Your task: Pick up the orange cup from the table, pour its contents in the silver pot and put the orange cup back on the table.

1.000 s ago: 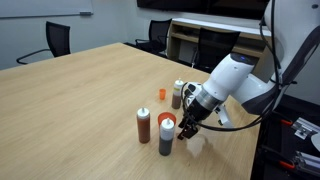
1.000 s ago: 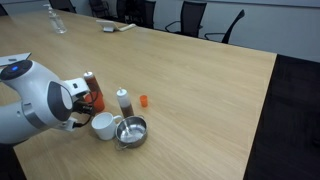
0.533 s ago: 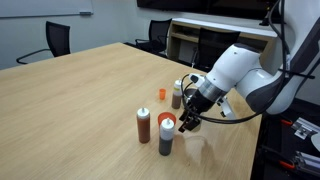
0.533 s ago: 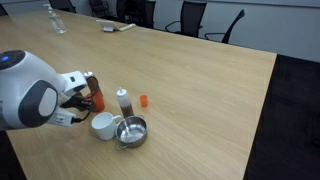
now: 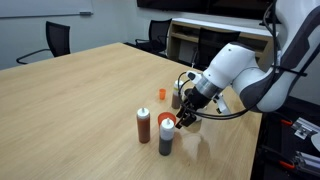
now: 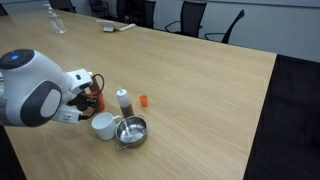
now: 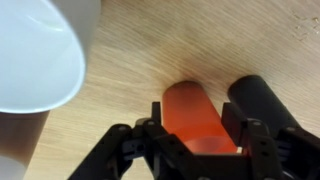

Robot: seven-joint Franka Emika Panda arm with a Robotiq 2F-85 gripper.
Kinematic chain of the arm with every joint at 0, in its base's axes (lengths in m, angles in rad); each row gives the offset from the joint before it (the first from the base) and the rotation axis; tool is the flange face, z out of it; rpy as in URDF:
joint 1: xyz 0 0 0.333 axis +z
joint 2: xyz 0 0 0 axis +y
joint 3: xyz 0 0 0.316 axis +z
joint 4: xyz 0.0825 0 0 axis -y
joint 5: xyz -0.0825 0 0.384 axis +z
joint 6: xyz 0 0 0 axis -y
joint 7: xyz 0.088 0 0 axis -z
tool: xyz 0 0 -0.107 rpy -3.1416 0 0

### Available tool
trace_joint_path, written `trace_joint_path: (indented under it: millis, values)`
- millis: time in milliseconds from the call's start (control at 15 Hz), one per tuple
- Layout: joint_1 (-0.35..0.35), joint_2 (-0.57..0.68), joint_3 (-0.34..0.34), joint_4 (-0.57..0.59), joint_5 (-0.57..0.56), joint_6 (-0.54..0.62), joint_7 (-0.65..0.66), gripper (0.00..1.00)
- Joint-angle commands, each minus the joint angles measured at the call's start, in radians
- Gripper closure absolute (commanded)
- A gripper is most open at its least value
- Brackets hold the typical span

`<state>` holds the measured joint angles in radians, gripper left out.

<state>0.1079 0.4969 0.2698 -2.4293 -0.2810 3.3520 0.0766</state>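
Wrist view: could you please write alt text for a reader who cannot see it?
The gripper is partly open near the orange cup, seen from close above the wooden table. A white cup fills the upper left corner, and a dark bottle is just right of the orange cup.

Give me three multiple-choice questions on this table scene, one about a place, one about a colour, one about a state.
1. What stands right beside the silver pot? A a white cup B a kettle C a plate
2. Which colour is the cup beside the dark bottle? A blue B orange C green
3. How is the gripper? A wide open B out of view C partly open
Answers: 1 A, the white cup adjoins the pot in an exterior view. 2 B, the orange cup shows beside the dark bottle in the wrist view. 3 C, the jaws are partly open.
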Motion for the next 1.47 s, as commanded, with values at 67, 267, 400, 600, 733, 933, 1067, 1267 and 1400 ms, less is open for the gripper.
trace_joint_path:
  millis: [67,267,400,600,733,933,1067,1267,1400]
  values:
    - [-0.095,0.059,0.094,0.053,0.013,-0.019,-0.061,0.10]
    - [-0.120,0.089,0.114,0.074,0.012,-0.020,-0.077,0.01]
    - [-0.130,0.103,0.120,0.085,0.012,-0.019,-0.085,0.00]
    - [-0.146,0.122,0.135,0.100,0.007,-0.012,-0.096,0.00]
    - [-0.168,0.146,0.164,0.113,-0.004,-0.006,-0.105,0.00]
    - [-0.180,0.170,0.189,0.131,-0.008,-0.009,-0.119,0.00]
    - [-0.184,0.178,0.193,0.141,-0.008,-0.012,-0.128,0.00]
    - [-0.189,0.188,0.192,0.154,-0.008,-0.015,-0.139,0.00]
    - [-0.189,0.193,0.189,0.163,-0.009,-0.016,-0.146,0.00]
